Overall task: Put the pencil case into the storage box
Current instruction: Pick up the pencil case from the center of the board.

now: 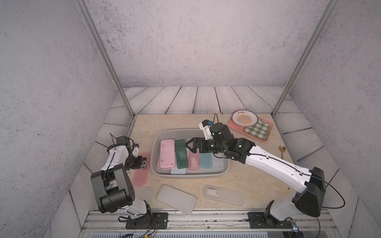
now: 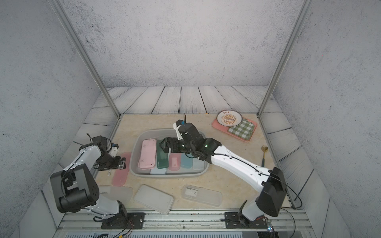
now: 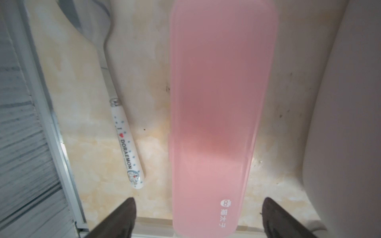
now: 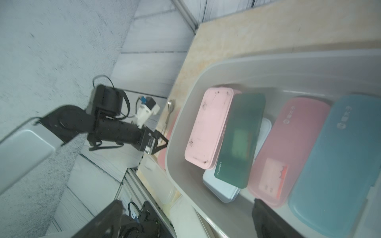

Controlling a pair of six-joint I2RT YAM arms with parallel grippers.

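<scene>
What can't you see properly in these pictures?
Spoon: top views, left arm hides nearly all.
Pale case in the box: top and right wrist views, green case covers much.
Left fingers: left wrist view, picture edge cuts all but the tips.
Plate lettering: top views, too small to read.

A pink pencil case (image 3: 218, 123) lies below the spread left pincer (image 3: 198, 208) (Doraemon spoon (image 3: 126, 142) beside).
</scene>
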